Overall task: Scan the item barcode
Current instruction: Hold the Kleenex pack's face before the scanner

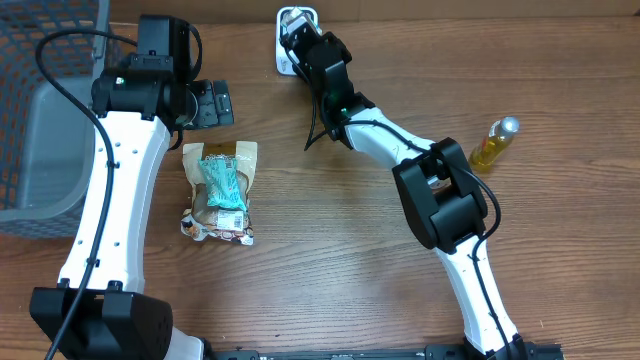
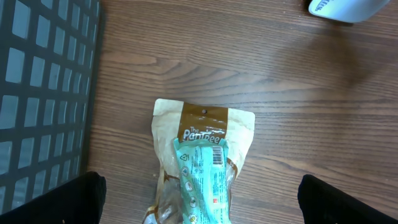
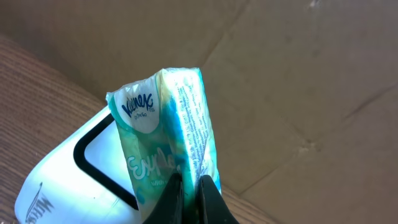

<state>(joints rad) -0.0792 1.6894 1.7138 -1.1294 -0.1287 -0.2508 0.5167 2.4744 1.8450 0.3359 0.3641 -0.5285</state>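
My right gripper [image 3: 191, 190] is shut on the lower edge of a teal and white tissue pack [image 3: 168, 118], held upright. The pack hangs just in front of the white barcode scanner [image 3: 62, 186], which stands at the table's back edge [image 1: 297, 18]. From overhead the right gripper [image 1: 300, 48] sits right at the scanner and the pack is mostly hidden under it. My left gripper [image 1: 212, 104] is open and empty, its fingers [image 2: 74, 199] spread wide above a brown snack bag [image 2: 205, 124] with a teal packet [image 2: 208, 180] lying on it.
A grey wire basket [image 1: 40, 120] stands at the far left. A small bottle of yellow liquid [image 1: 493, 143] stands at the right. A cardboard wall [image 3: 298, 74] rises behind the scanner. The snack bag pile [image 1: 220, 190] lies left of centre.
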